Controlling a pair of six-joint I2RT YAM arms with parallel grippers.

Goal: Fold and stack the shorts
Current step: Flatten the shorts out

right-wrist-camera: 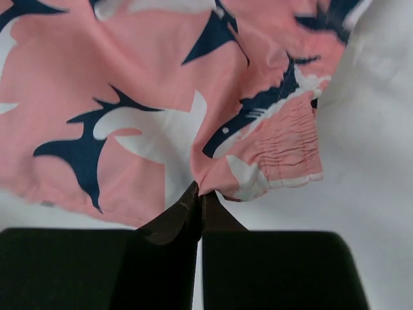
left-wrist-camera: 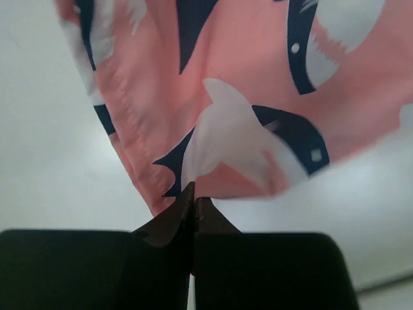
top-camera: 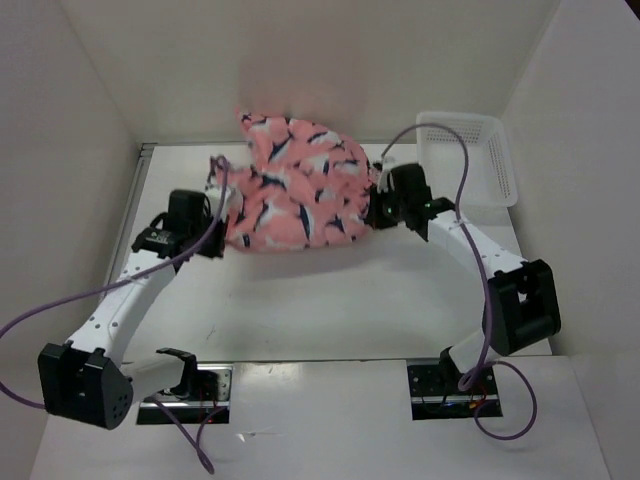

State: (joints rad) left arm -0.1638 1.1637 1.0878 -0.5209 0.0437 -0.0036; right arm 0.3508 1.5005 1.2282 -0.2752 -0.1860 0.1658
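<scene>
The salmon-pink shorts [top-camera: 295, 185] with navy-and-white fish shapes hang stretched between both arms above the table's far middle. My left gripper [top-camera: 222, 212] is shut on the cloth's left edge; in the left wrist view the shorts [left-wrist-camera: 245, 97] rise from my left gripper [left-wrist-camera: 193, 194], whose tips pinch the hem. My right gripper [top-camera: 378, 192] is shut on the right side of the garment. In the right wrist view my right gripper [right-wrist-camera: 200, 194] pinches the shorts [right-wrist-camera: 129, 110] just beside the gathered elastic waistband [right-wrist-camera: 290, 145].
A white mesh basket [top-camera: 470, 155] stands at the back right, close behind the right arm. White walls enclose the table [top-camera: 330, 300] on the left, back and right. Purple cables loop from both arms.
</scene>
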